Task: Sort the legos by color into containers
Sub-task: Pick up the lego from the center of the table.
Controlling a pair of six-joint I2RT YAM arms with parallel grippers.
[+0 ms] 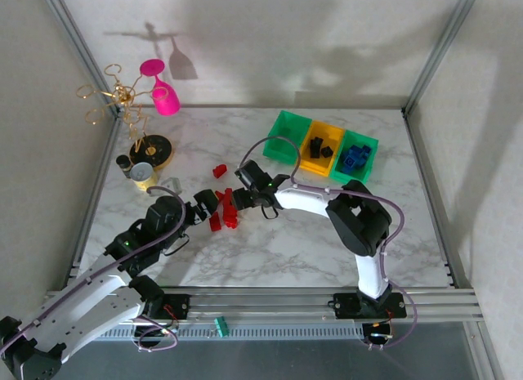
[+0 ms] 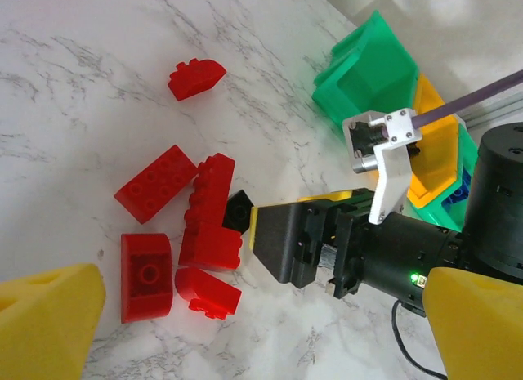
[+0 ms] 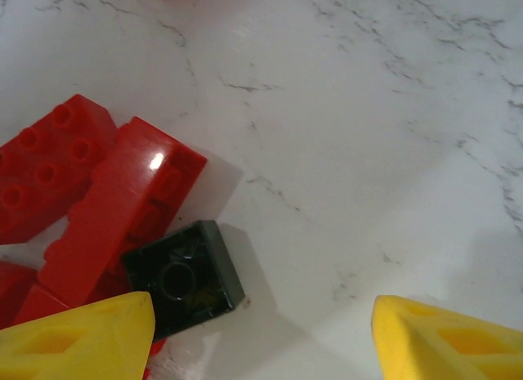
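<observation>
Red bricks (image 1: 221, 216) lie clustered at about 9 o'clock from the centre of the marble worktop (image 1: 270, 249), with one stray red brick (image 1: 219, 171) at the cluster's 12 o'clock.

Top view: three joined bins stand at 1 o'clock. The yellow bin (image 1: 312, 163) in the middle holds black bricks (image 1: 320, 146), and the right-hand green bin (image 1: 369, 142) holds blue bricks (image 1: 355, 158). The left-hand green bin (image 1: 286, 145) shows no brick.

Right wrist view: a single black brick (image 3: 181, 280) rests on the worktop, touched at its 10 o'clock by a long red brick (image 3: 135, 208). The right tool (image 3: 261, 335) has its yellow fingers apart and clamps nothing. The black brick sits close by the 7 o'clock finger and well apart from the 5 o'clock one.

Left wrist view: the left tool (image 2: 261, 315), beside the cluster, has its fingers wide apart and holds nothing.

The step judged in hand is picking the black brick for the yellow bin. The next move calls for centring the fingers on that brick, descending, and closing without pinching the adjoining red brick.
</observation>
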